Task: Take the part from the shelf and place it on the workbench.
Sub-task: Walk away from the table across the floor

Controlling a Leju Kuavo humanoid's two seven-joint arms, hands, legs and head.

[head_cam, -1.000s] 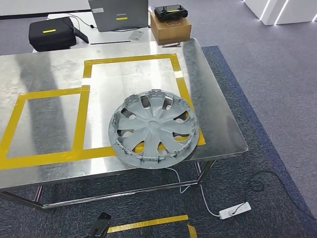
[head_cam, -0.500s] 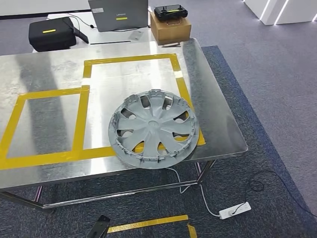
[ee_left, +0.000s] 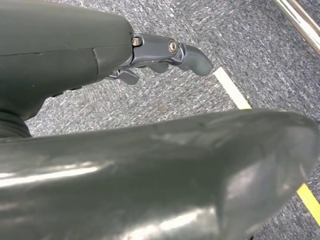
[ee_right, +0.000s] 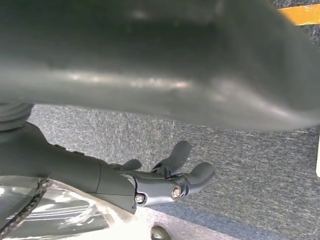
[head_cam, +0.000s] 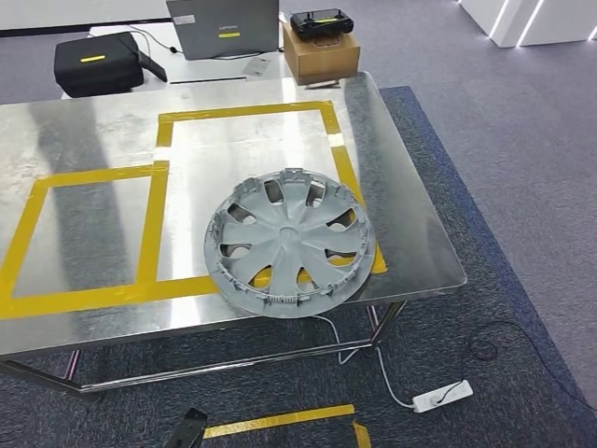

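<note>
The part, a grey plastic wheel cover (head_cam: 288, 241), lies flat on the shiny metal workbench (head_cam: 84, 131). It rests on the front right corner of a yellow-taped square, close to the bench's front edge. Neither hand touches it. My left hand (ee_left: 162, 54) hangs over grey carpet with its fingers stretched out and nothing in them; a dark tip of it (head_cam: 187, 427) pokes in at the bottom of the head view. My right hand (ee_right: 166, 177) also hangs over the carpet, fingers apart and empty.
Behind the bench stand a laptop (head_cam: 224, 26), a black case (head_cam: 97, 61) and a cardboard box (head_cam: 320, 51) with a controller on top. A white power strip (head_cam: 442, 395) and its cable lie on the carpet at the right. Yellow tape (head_cam: 278, 420) marks the floor.
The dark tip of my left hand has slipped a little lower at the bottom of the head view. The wheel cover has not moved.
</note>
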